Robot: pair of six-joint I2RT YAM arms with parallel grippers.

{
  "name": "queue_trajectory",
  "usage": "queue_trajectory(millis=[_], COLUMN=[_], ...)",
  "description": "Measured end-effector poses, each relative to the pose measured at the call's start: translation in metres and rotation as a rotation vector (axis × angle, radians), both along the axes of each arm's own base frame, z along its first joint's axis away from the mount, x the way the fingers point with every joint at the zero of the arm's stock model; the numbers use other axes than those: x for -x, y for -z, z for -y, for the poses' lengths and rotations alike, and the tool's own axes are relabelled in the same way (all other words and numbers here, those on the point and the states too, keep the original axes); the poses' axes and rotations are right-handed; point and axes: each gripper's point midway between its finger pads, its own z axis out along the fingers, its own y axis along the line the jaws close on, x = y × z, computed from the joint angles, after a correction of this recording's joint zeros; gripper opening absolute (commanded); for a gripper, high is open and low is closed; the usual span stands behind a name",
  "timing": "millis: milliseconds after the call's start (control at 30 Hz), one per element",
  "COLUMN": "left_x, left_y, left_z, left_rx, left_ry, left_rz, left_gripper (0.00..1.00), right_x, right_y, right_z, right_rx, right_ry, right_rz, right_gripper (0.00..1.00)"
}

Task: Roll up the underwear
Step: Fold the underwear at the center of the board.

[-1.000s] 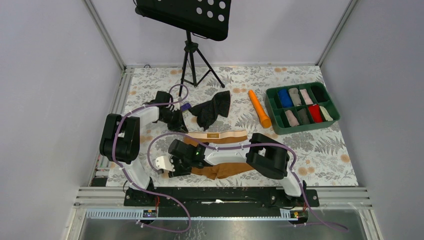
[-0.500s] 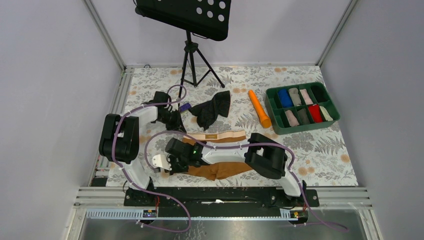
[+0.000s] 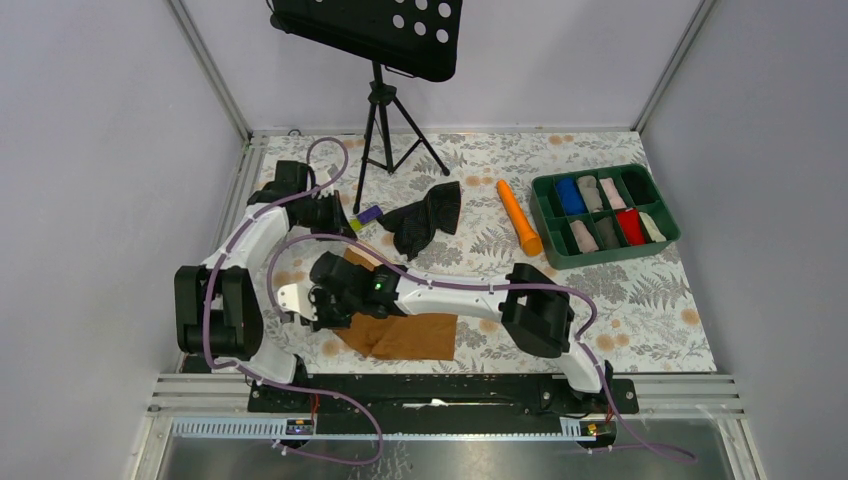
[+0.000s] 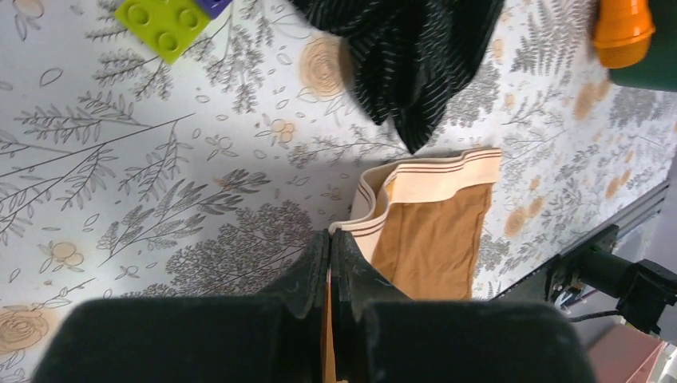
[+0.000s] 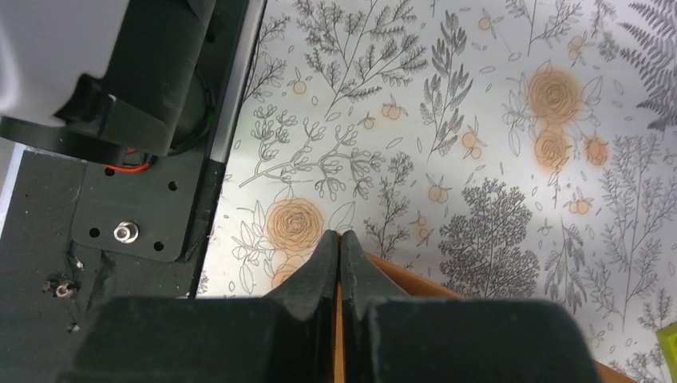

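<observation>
The underwear (image 3: 400, 335) is caramel brown and lies bunched at the near left of the table. Its pale waistband (image 4: 431, 179) shows in the left wrist view above the brown cloth (image 4: 435, 239). My left gripper (image 3: 340, 222) is shut on the waistband's end (image 4: 330, 233), and cloth runs up to it from the pile. My right gripper (image 3: 322, 312) is shut on a brown edge of the underwear (image 5: 415, 281), its tips (image 5: 339, 234) pressed together over the floral table near the left arm's base plate.
A black garment (image 3: 425, 220) (image 4: 415, 56) lies just beyond the underwear, with a green block (image 3: 368, 213) (image 4: 164, 24) beside it. An orange cylinder (image 3: 519, 230) and a green tray (image 3: 541, 215) of rolled cloths sit at the right. A tripod (image 3: 385, 120) stands at the back.
The right gripper has shut on the brown cloth. Both arms moved left, the left one also farther back. The underwear, spread wide before, is now drawn into a narrower bunch to the left.
</observation>
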Motion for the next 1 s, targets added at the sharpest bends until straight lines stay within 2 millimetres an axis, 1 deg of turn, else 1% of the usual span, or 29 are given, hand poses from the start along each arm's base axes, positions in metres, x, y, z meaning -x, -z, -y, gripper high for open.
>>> queue_trajectory(millis=[100,167,233,300,367,533,633,700,833,933,1000], left_x=[0.001,0.004,0.008,0.01,0.01,0.009,0.005,0.003,-0.001,-0.005,-0.004], left_y=[-0.012,-0.013,-0.013,-0.015,-0.017,-0.026,-0.032,-0.033,-0.026,-0.017,-0.011], left_z=[0.006,0.011,0.019,0.029,0.044,0.084,0.102,0.107,0.119,0.129,0.136], left_rx=[0.02,0.029,0.037,0.044,0.05,0.062,0.068,0.07,0.07,0.074,0.08], left_ry=[0.021,0.039,0.061,0.089,0.124,0.215,0.255,0.267,0.292,0.308,0.322], left_rz=[0.013,0.005,-0.006,-0.011,-0.017,-0.007,0.013,0.018,0.004,-0.011,-0.027], left_gripper=[0.0,0.0,0.0,0.0,0.0,0.0,0.0,0.0,0.0,0.0,0.0], right_x=[0.0,0.003,0.005,0.006,0.006,-0.002,-0.009,-0.013,-0.016,-0.015,-0.014], right_y=[0.004,0.006,0.003,-0.004,-0.013,-0.037,-0.045,-0.046,-0.036,-0.021,-0.013], right_z=[0.007,0.019,0.03,0.041,0.054,0.084,0.105,0.119,0.152,0.172,0.18], right_rx=[0.026,0.054,0.069,0.074,0.075,0.06,0.061,0.065,0.101,0.141,0.161], right_ry=[0.011,0.023,0.032,0.045,0.059,0.108,0.138,0.153,0.183,0.199,0.203], right_rz=[-0.008,-0.019,-0.03,-0.039,-0.047,-0.061,-0.074,-0.083,-0.113,-0.149,-0.168], right_gripper=[0.0,0.0,0.0,0.0,0.0,0.0,0.0,0.0,0.0,0.0,0.0])
